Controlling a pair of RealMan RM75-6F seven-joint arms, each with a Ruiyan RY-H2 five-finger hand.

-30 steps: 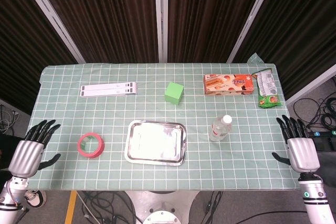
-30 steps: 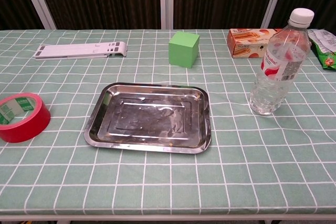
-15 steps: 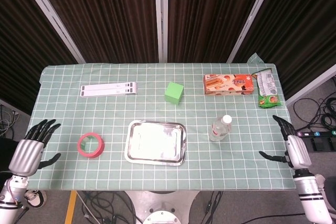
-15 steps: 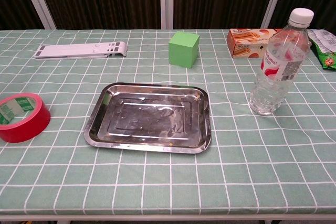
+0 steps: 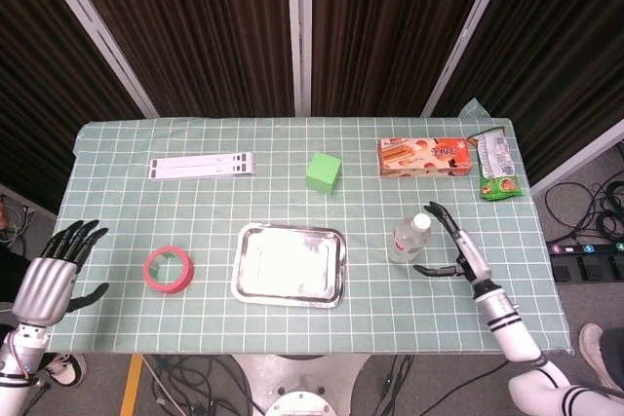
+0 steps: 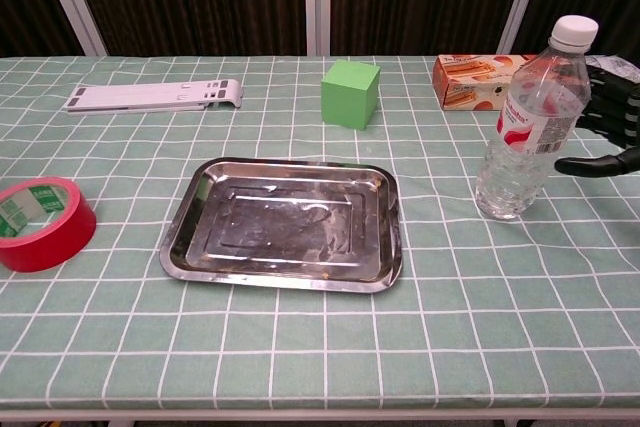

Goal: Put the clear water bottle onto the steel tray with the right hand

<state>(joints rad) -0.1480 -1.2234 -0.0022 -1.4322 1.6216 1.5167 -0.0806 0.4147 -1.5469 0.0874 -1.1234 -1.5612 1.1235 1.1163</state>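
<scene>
The right hand, fingers spread and holding nothing, hovers just beside the upright clear plastic water bottle, which stands on the green checked tablecloth right of the rectangular steel tray. The left hand is spread too.

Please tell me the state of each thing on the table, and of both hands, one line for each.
clear water bottle: upright, capped, right of the tray, not held.
steel tray: flat, nothing in it.
right hand: open beside the bottle, not gripping.
left hand: open, holding nothing.
red tape roll: lying flat.
green cube: resting on the cloth.
snack box: lying flat, closed.
</scene>
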